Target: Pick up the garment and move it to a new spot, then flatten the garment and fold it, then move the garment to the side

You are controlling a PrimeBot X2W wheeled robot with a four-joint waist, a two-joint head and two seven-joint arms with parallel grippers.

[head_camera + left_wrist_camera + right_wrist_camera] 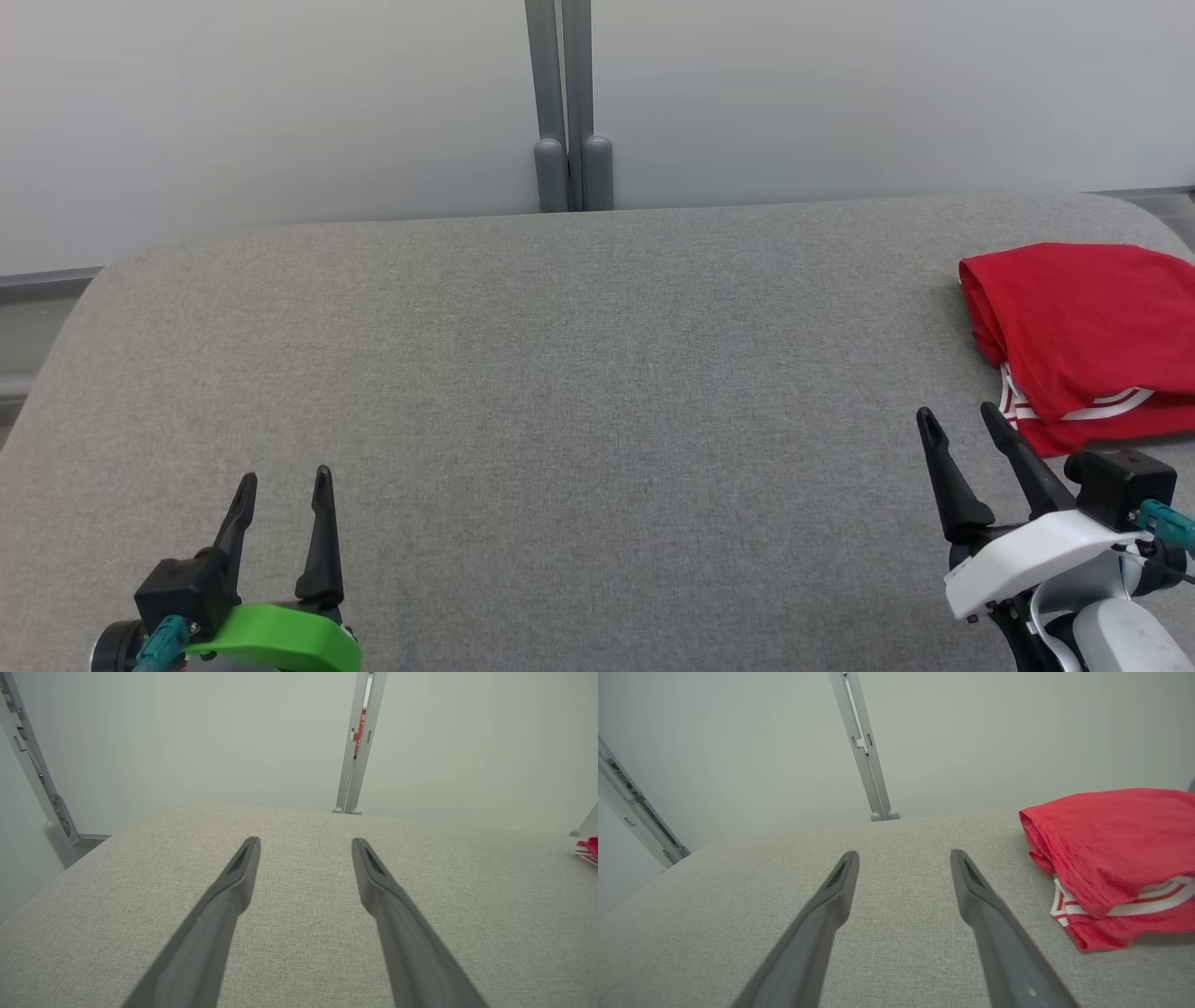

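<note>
- Left gripper (pixel 285 476) stood released at the near left of the grey table (pixel 597 373), jaws spread wide and holding nothing.
- Right gripper (pixel 956 413) was likewise released and empty. Its fingers pointed forward over bare table, past the left side of the garment (pixel 1083 327), not touching it.
- Garment position: at the right edge of the table, doubled over in layers, with white-and-red striped trim showing under the top layer on the near side.
- Stage, as a judgement: the layered garment at the side matched the wanted end state. It would equally fit a bundle awaiting pickup — one moment did not settle which.
- Next move: none could be prescribed on this evidence. Only the right gripper was near the cloth.
</note>
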